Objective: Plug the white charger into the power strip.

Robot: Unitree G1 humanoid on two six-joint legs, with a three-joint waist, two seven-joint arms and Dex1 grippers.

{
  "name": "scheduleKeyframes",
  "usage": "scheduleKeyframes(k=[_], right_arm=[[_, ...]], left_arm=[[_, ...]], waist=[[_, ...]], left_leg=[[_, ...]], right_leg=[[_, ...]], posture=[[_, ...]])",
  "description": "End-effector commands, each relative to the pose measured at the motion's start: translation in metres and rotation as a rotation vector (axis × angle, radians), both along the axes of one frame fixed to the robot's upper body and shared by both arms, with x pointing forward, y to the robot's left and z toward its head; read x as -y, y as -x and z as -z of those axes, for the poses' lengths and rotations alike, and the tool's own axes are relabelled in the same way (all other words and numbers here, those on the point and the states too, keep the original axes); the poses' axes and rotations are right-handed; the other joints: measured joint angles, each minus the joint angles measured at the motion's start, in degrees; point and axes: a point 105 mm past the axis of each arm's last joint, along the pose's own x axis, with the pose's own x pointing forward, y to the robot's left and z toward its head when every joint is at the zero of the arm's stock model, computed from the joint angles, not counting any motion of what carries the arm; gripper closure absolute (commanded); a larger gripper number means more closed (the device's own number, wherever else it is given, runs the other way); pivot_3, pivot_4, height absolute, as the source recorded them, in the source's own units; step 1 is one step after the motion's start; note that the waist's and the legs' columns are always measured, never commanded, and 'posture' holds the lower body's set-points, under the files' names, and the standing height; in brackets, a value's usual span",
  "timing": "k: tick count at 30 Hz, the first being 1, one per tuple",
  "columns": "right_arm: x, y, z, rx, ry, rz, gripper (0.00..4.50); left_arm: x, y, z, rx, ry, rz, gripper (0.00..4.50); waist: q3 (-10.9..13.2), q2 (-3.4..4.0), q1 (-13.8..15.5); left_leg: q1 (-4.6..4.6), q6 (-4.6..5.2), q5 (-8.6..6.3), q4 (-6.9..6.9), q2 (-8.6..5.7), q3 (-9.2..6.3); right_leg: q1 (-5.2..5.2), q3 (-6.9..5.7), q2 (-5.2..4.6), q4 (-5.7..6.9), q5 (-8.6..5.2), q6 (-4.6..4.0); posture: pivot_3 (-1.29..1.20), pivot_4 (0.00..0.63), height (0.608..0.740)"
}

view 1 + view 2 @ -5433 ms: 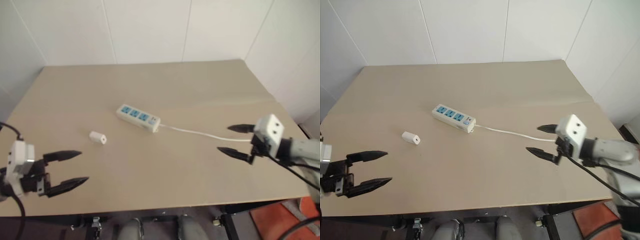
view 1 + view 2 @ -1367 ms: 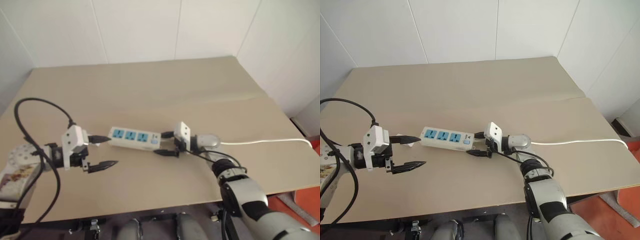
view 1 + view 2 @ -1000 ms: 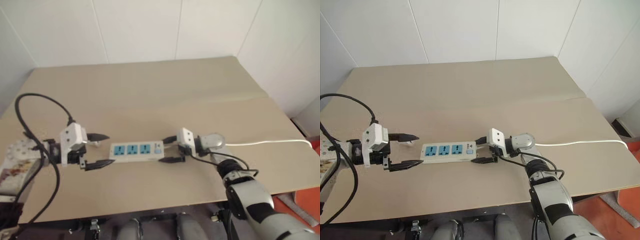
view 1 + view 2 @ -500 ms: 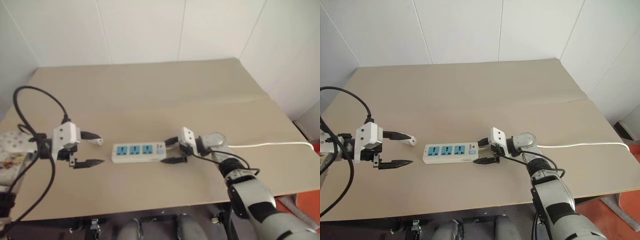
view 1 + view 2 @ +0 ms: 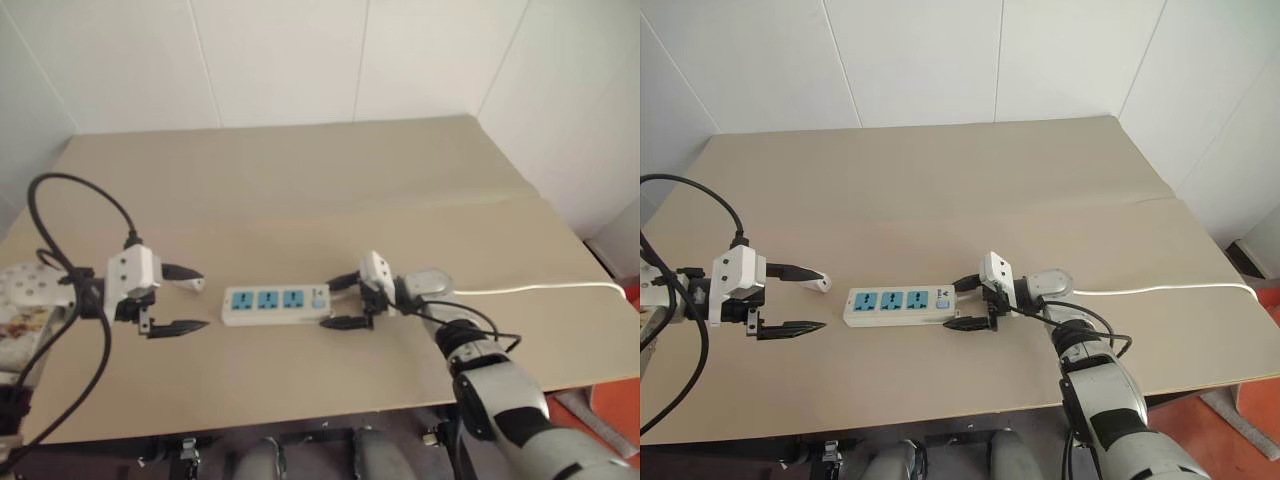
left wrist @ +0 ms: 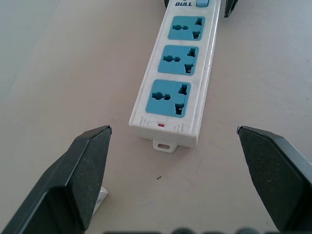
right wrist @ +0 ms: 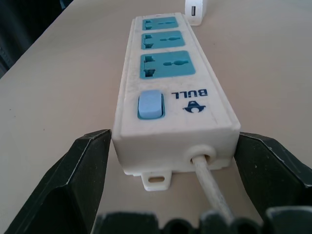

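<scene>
The power strip (image 5: 275, 305) lies flat on the table, its three blue socket faces up (image 6: 176, 66). My right gripper (image 5: 335, 303) is shut on its switch end, one black finger on each side (image 7: 92, 161), where the cord leaves it. The small white charger (image 5: 818, 283) lies on the table just off the strip's other end and also shows past the strip in the right wrist view (image 7: 195, 9). My left gripper (image 5: 180, 298) is open and empty, pointing at the strip's free end. The charger lies beside its far finger (image 5: 180, 271), outside the gap.
The thin white cord (image 5: 540, 290) runs from the strip's switch end to the table's right edge. The tan table (image 5: 300, 190) stretches back to white walls. A black cable (image 5: 60, 200) loops above my left arm.
Over the last second the strip has stayed put. My left gripper stands slightly farther left of the strip's free end. The right gripper has rolled a little on the switch end.
</scene>
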Motion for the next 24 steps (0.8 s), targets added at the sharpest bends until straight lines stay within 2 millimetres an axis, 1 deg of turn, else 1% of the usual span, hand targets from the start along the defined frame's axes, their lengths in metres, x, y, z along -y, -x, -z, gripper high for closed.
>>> scheduleKeyframes(k=[1, 6, 11, 14, 15, 16, 21, 24], right_arm=[[-0.006, -0.003, -0.004, 0.025, -0.033, 0.027, 0.05], [-0.009, -0.005, -0.004, 0.031, -0.036, 0.041, 0.05], [-0.005, -0.004, 0.002, 0.016, -0.015, 0.041, 0.05], [-0.004, -0.003, 0.003, 0.003, -0.019, 0.04, 0.58], [-0.003, -0.003, 0.003, 0.002, -0.019, 0.037, 0.93], [-0.003, -0.002, 0.004, 0.003, -0.018, 0.036, 1.07], [-0.003, 0.003, 0.006, 0.024, -0.002, -0.001, 1.07], [-0.003, 0.003, 0.006, 0.035, 0.001, -0.005, 1.07]], left_arm=[[0.001, -0.001, -0.007, 0.028, -0.001, 0.011, 0.0], [0.004, 0.0, -0.006, 0.024, 0.004, 0.016, 0.0], [0.004, 0.002, -0.004, 0.022, 0.008, 0.014, 0.0], [0.004, 0.002, -0.002, 0.021, 0.005, 0.012, 0.0], [0.004, 0.002, -0.002, 0.022, 0.005, 0.011, 0.0], [0.004, 0.002, -0.002, 0.022, 0.005, 0.01, 0.0], [0.006, 0.002, -0.002, 0.024, 0.004, 0.028, 0.0], [0.006, -0.007, -0.011, 0.067, -0.047, 0.061, 0.0]], waist=[[0.0, 0.0, 0.0], [0.0, 0.0, -0.1], [0.0, 0.0, 0.0], [0.0, 0.0, 0.0], [0.0, 0.0, 0.0], [0.0, 0.0, 0.0], [0.0, 0.0, 0.0], [0.0, 0.0, 0.1]], left_leg=[[0.0, 0.0, 0.0, 0.0, 0.0, 0.0], [0.02, 0.0, 0.0, 0.0, 0.01, 0.01], [0.05, 0.0, 0.0, 0.0, 0.03, 0.02], [0.05, 0.0, 0.0, 0.0, 0.03, 0.02], [0.05, 0.0, 0.0, 0.0, 0.03, 0.02], [0.05, 0.0, 0.0, 0.0, 0.03, 0.02], [0.05, 0.0, 0.0, 0.0, 0.03, 0.02], [0.03, 0.0, 0.0, 0.0, 0.02, 0.02]], right_leg=[[0.0, 0.0, 0.0, 0.0, 0.0, 0.0], [0.0, 0.0, 0.0, 0.01, 0.0, 0.0], [0.01, 0.01, 0.02, 0.03, 0.0, 0.0], [0.02, 0.01, 0.01, 0.02, 0.0, 0.0], [0.02, 0.01, 0.01, 0.02, 0.0, 0.0], [0.02, 0.01, 0.02, 0.02, 0.0, 0.0], [0.02, 0.01, 0.01, 0.02, 0.0, 0.0], [0.02, 0.0, 0.01, 0.0, 0.0, 0.0]], posture=[[0.0, 0.15, 0.74], [0.0, 0.15, 0.74], [0.0, 0.15, 0.74], [0.0, 0.15, 0.74], [0.0, 0.15, 0.74], [0.0, 0.15, 0.74], [0.0, 0.15, 0.74], [0.0, 0.15, 0.74]])
